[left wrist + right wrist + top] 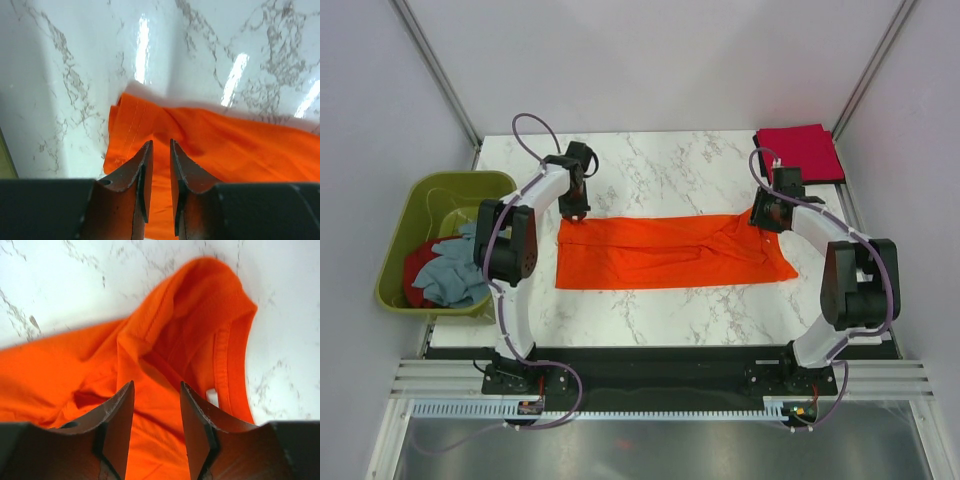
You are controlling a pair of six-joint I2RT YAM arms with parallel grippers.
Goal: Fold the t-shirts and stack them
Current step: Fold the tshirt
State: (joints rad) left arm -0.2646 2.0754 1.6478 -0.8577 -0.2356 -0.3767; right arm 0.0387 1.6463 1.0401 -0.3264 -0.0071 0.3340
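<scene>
Marble, white with grey veins, is forming the surface (660, 165), and on it a bright orange short-sleeved fabric t-shirt (670, 250) is lying folded into a long band, stretching from one pair of fingers to the other.

The left fingers (576, 213) are pointing down at its left end, just over the far corner. In the left wrist view they are standing a narrow gap apart, with the stitched hem (131, 125) lying just beyond their tips and orange cloth showing through the gap. They are not gripping anything that I can see. Whether the tips are touching the cloth I cannot tell.

The right fingers (767, 218) are pointing down at the shirt's right end, likewise at the far edge. In the right wrist view they are standing wider apart and holding nothing. The ribbed collar (230, 350) is curving beyond and to the right of their tips, and rumpled cloth is lying between and below them.

Out to the left of the left fingers, off the surface's edge, an olive-green plastic tub (420, 200) is sitting. It is holding a pale grey-blue fabric t-shirt (455, 270) crumpled on top of a red fabric t-shirt (417, 272).

Farther back than the right fingers, at the far right corner of the surface, a crimson fabric t-shirt (798, 152) is lying folded into a neat flat rectangle, well apart from the orange one.
</scene>
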